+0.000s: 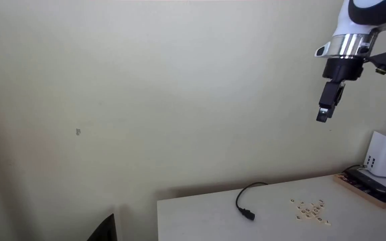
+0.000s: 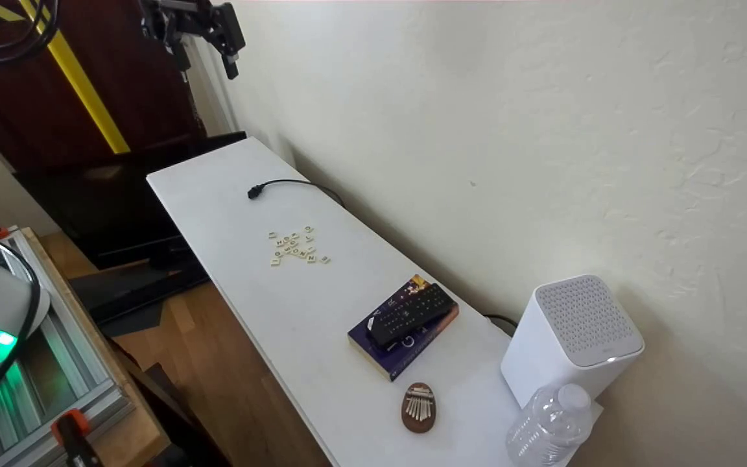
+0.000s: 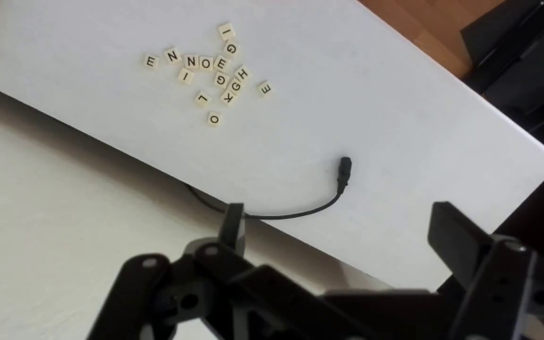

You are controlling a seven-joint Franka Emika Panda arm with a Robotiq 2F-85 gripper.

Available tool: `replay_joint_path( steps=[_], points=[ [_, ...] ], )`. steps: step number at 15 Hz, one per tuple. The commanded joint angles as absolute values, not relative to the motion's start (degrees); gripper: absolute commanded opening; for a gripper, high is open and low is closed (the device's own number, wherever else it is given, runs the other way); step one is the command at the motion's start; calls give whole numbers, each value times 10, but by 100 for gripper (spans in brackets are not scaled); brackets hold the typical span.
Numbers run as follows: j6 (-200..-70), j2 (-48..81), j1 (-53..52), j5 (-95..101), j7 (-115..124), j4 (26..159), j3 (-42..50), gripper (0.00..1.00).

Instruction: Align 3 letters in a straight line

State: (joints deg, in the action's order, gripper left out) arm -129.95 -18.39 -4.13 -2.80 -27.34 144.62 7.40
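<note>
Letters point(image 3: 221, 79) lie well below the tool point(image 3: 338, 222).

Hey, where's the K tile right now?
In the wrist view, the K tile is in the upper half, left of centre, just below a G tile and right of the L tile.

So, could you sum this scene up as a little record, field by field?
Hand: open, empty, higher than the table
Letters: loose cluster on the table; H, G, K roughly in a row
Cable: black, plug end on the table
Remote: lying on a book
Also there: thumb piano, bottle, white box
Unclear: which three letters the task means
</note>
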Motion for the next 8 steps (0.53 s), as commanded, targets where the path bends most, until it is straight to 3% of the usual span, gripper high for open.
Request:
replay_joint_path(
  steps=[1,8],
  points=[
    [-1354,-115,-38,-30,-251,1443,58,100],
    [-1426,-5,-32,-84,-249,1432,46,100]
  ],
)
